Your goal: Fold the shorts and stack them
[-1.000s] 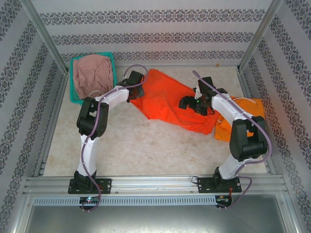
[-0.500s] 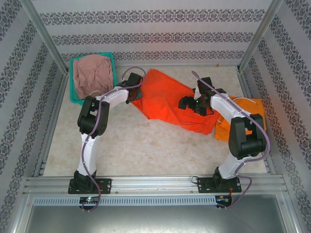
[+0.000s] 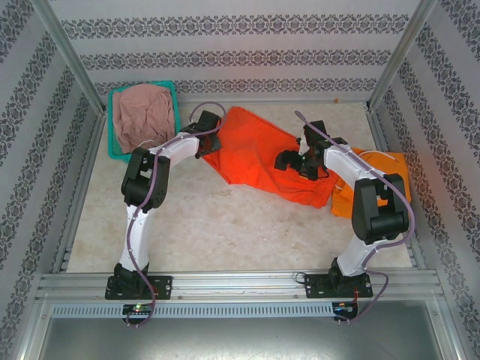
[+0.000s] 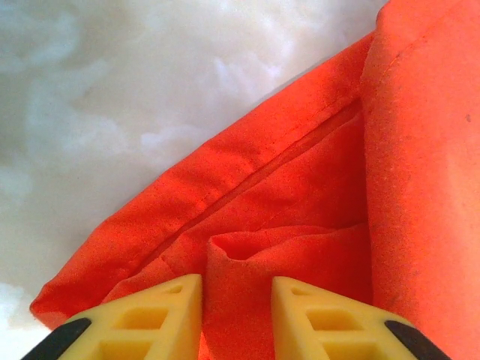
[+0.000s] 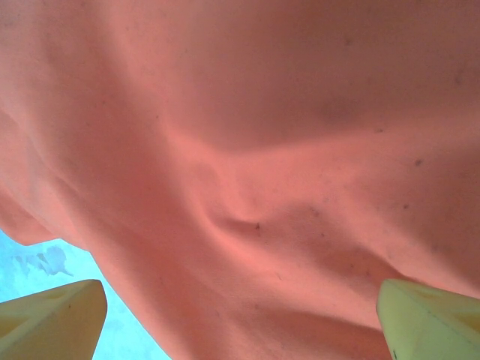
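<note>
Of the three shorts, only the red pair sits unfolded on the counter (image 3: 225, 225), none yet stacked. The red shorts (image 3: 251, 150) lie spread and rumpled at centre frame. The left pincer (image 4: 236, 289) is closing on a raised fold at their left edge, apparently to anchor or lift that side for a fold. The right pincer (image 5: 240, 292) hangs over the cloth's right part with its fingers wide apart, seemingly ready to take the matching hold. The yellow shorts (image 3: 379, 180) lie at right of frame, touching the red pair's end and crossed by the right arm, so part of them is hidden. The pink shorts (image 3: 142, 112) are bundled in the teal basket (image 3: 112, 139) at upper left, and their outline cannot be read. Whether the right pincer touches the cloth is unclear, because its camera sits too close and the fabric looks blurred and washed pale. The red pair's waistband and drawstring cannot be made out.
</note>
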